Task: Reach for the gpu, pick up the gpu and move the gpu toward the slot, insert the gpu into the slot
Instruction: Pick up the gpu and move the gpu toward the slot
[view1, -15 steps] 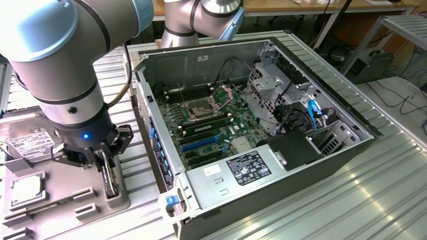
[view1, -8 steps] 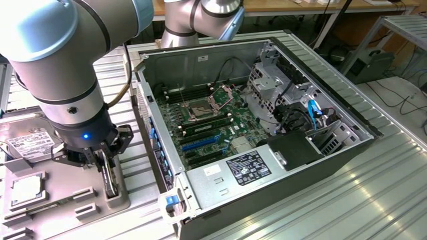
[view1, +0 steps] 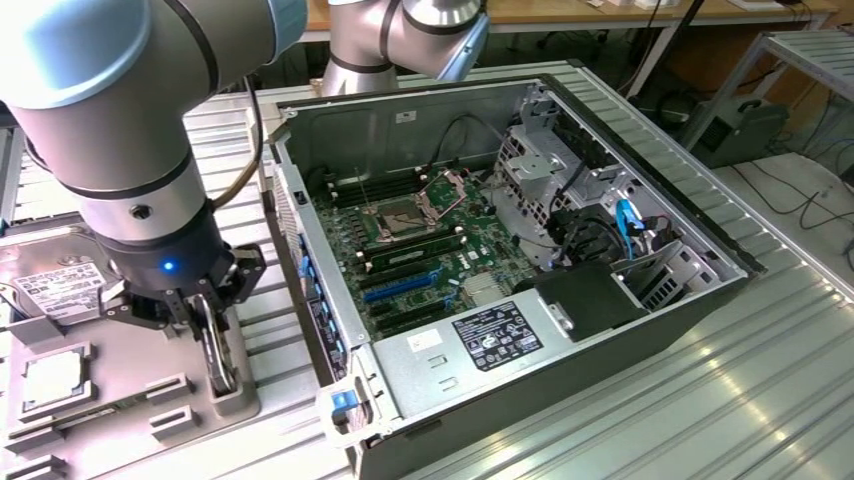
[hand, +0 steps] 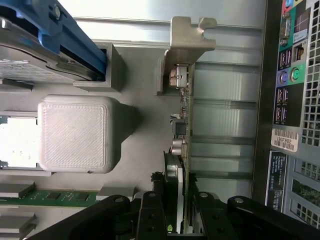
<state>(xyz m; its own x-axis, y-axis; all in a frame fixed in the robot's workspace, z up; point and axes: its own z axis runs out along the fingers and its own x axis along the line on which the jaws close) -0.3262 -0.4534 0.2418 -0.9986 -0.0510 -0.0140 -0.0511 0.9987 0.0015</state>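
The gpu (view1: 219, 362) stands on edge in a grey fixture at the exterior view's left, outside the computer case. In the wrist view the gpu (hand: 184, 145) is edge-on, a thin green card with its silver bracket (hand: 192, 42) at the far end and the black cooler on one side. My gripper (view1: 211, 340) comes down on it from above. The black fingers (hand: 150, 215) press on both faces of the card near the gripper (hand: 177, 222), so it is shut on the gpu. The blue slot (view1: 398, 288) lies on the green motherboard inside the case, apart from the card.
The open case's near wall (view1: 320, 300) stands between the fixture and the motherboard. On the grey fixture tray (view1: 134, 345) lie a hard drive (view1: 60, 290) and a processor (view1: 54, 378). A grey printed block (hand: 75, 132) and a memory stick (hand: 50, 197) sit beside the card.
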